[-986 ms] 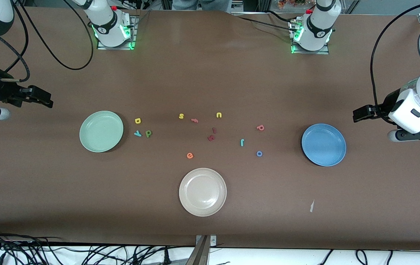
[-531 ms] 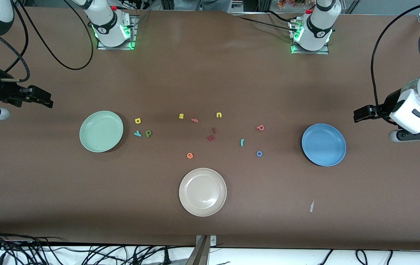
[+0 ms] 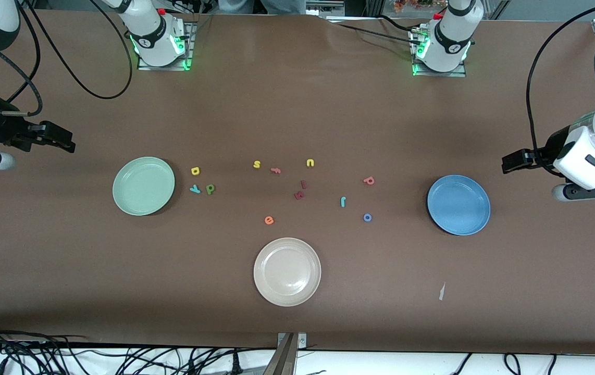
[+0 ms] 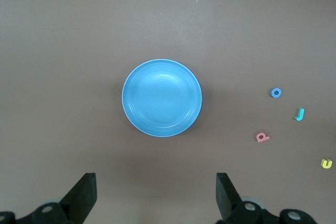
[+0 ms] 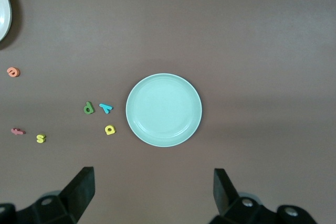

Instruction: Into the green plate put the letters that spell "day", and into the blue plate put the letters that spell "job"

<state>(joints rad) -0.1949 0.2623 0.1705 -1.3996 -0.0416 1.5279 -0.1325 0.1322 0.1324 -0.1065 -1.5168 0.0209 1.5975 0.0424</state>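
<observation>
The green plate (image 3: pixel 143 186) (image 5: pixel 164 109) lies toward the right arm's end, with the yellow "a" (image 3: pixel 195 171), teal "y" (image 3: pixel 195 189) and olive "d" (image 3: pixel 210 188) on the table beside it. The blue plate (image 3: pixel 458 204) (image 4: pixel 161 98) lies toward the left arm's end, and both plates hold nothing. The salmon "b" (image 3: pixel 369 180), teal "j" (image 3: pixel 343 201) and blue "o" (image 3: pixel 367 217) lie near it. My right gripper (image 3: pixel 62 139) (image 5: pixel 152 190) hangs open over bare table at its end. My left gripper (image 3: pixel 510 161) (image 4: pixel 156 192) hangs open likewise.
A cream plate (image 3: pixel 287 271) sits nearer the front camera, mid-table. Loose letters lie in the middle: yellow "s" (image 3: pixel 257 164), salmon "f" (image 3: pixel 275 170), yellow "u" (image 3: pixel 310 163), two dark red letters (image 3: pixel 300 190), orange "e" (image 3: pixel 269 220). A paper scrap (image 3: pixel 441 291) lies near the front edge.
The left arm has drifted very slightly. Letters, plates and the right arm have not moved.
</observation>
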